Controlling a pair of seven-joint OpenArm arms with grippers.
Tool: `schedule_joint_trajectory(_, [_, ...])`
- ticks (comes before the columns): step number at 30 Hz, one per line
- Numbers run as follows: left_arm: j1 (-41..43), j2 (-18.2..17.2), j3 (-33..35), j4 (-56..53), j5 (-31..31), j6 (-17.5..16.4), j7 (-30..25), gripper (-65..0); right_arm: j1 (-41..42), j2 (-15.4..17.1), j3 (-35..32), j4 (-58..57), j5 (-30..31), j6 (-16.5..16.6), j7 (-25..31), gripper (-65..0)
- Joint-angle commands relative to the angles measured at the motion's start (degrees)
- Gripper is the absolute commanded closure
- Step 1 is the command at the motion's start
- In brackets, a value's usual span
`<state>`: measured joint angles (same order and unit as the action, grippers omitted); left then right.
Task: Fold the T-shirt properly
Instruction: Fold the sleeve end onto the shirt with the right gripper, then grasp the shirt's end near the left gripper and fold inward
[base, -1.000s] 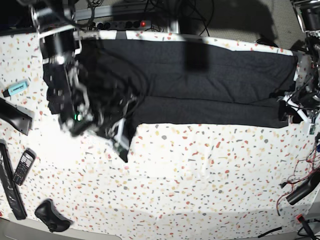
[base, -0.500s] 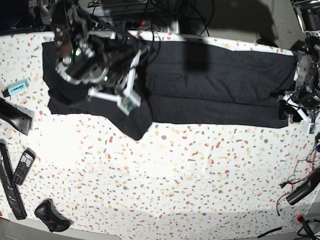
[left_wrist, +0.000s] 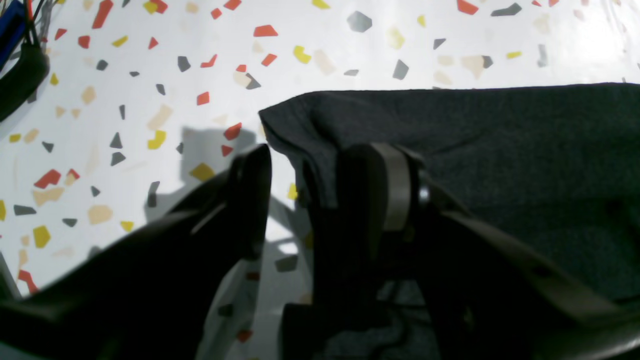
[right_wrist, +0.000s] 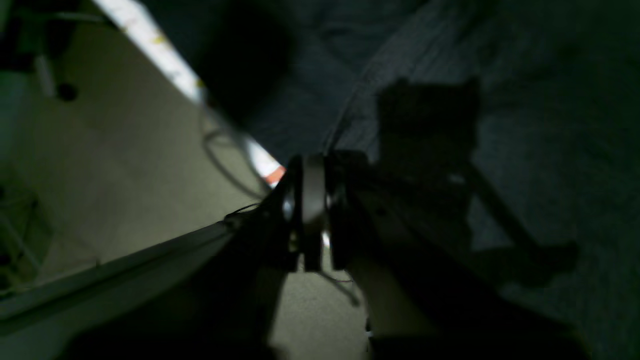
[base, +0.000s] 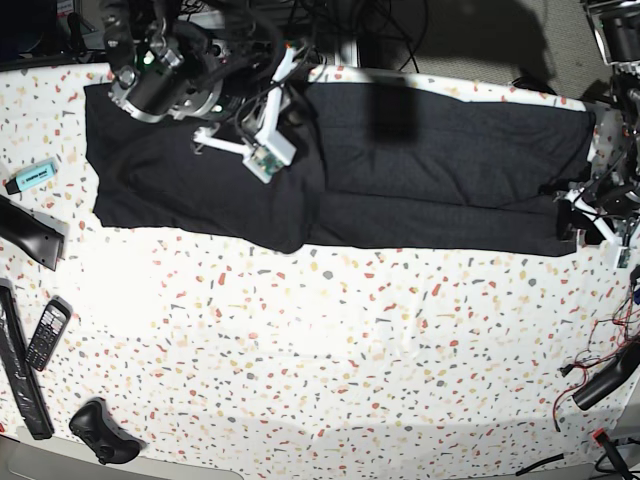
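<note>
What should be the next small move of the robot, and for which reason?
I would probably open the right gripper wide and lift it off the T-shirt. Its fingertips are near each other at a fold of cloth, and the shirt's front edge already runs almost in one line, with only a small bulge near the middle. Whether it grips cloth, I cannot tell.

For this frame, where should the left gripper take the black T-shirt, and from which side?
Probably the near corner by the left gripper: the T-shirt's folded edge ends there, beside bare tabletop, so one finger could slide under from the outer side.
</note>
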<state>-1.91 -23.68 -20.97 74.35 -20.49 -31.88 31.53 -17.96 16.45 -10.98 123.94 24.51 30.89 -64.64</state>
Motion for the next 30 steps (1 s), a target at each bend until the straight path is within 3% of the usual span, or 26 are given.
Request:
schedule_joint_trajectory(1, [-0.92,-1.09,-0.37,1.14,-0.55,-0.09,-1.09,-29.0,0.31,0.20,0.13,1.14,0.79,0.20,0.79,-9.2])
schedule_joint_trajectory(4, [-0.92,-1.09,-0.37,1.14,-0.55,-0.09,-1.05,-29.0,0.31,0.22,0.13,1.14,1.20,0.22,0.90,-22.7])
schedule_joint_trajectory(6, [-0.94,-1.11,-0.37,1.14,-0.52,-0.09,-0.24,-29.0,0.33,0.22,0.13,1.14,1.29,0.20,1.22,-25.6])
schedule_joint_trajectory(11, [-0.92,-1.51,-0.44,1.14,-1.88,-0.07,2.10,-29.0,0.83,0.22,0.50,1.14,1.20,0.20,1.33,-25.6])
schedule_joint_trajectory(19, [0.48,-7.61,-0.44,1.11,-15.39,-0.13,5.55,-29.0,1.07,0.22,9.44,1.14,1.25,0.20,1.38,-25.6])
schedule_joint_trajectory(25, [5.88,-10.21,-0.48,1.11,-16.79,-1.68,6.38,-29.0,0.94,0.22,16.17,1.14,1.29,0.20,1.25,-25.6])
schedule_joint_trajectory(30, [8.98,-10.75,-1.68,1.07,-20.41,-2.49,6.80,-29.0,0.94,0.22,17.46,1.14,1.29,0.22,1.14,-25.6])
